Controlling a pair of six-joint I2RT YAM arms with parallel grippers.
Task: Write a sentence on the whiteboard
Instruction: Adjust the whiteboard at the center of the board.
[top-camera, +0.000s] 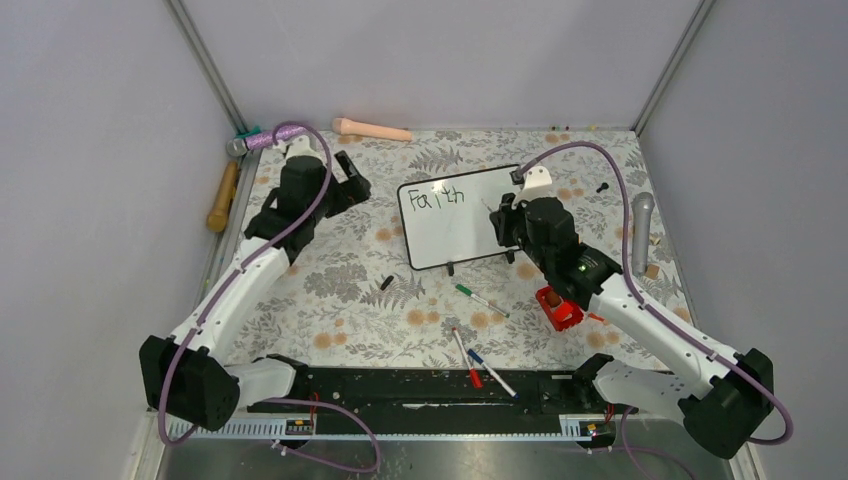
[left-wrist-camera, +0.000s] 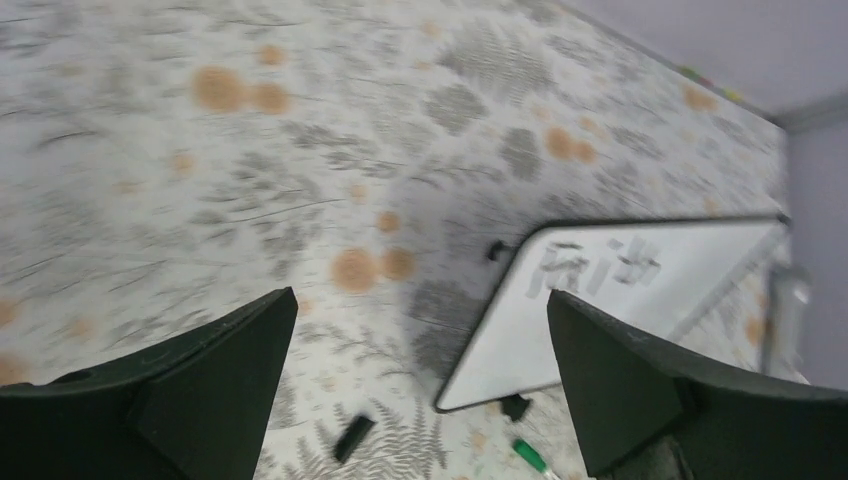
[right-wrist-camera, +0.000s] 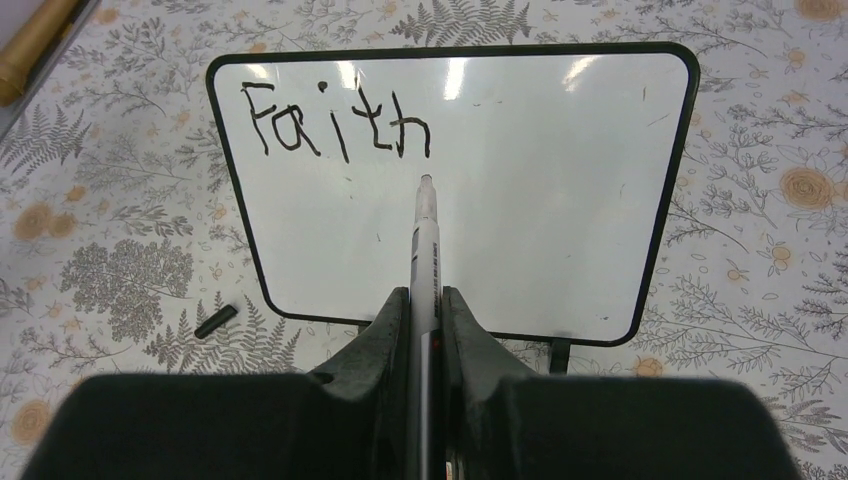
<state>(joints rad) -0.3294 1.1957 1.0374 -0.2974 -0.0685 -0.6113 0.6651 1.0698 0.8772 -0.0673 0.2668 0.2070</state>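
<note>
The whiteboard (top-camera: 462, 238) stands on its small black feet on the floral cloth, also showing in the right wrist view (right-wrist-camera: 520, 230) and blurred in the left wrist view (left-wrist-camera: 650, 300). Of the sentence, only the black word "Faith" (right-wrist-camera: 335, 125) is on it, at the top left (top-camera: 432, 198). My right gripper (right-wrist-camera: 425, 295) is shut on a grey marker (right-wrist-camera: 426, 225) whose tip points at the board just below the "h". Whether the tip touches the board I cannot tell. My left gripper (left-wrist-camera: 421, 295) is open and empty, hovering left of the board (top-camera: 350, 185).
A black marker cap (top-camera: 386, 283) lies in front of the board's left corner. A green marker (top-camera: 480, 299), a red one (top-camera: 466, 357) and a blue one (top-camera: 490, 372) lie nearer the bases. A red object (top-camera: 557, 308), a grey microphone (top-camera: 640, 230), a wooden-handled tool (top-camera: 222, 195) and a peach cylinder (top-camera: 372, 129) ring the area.
</note>
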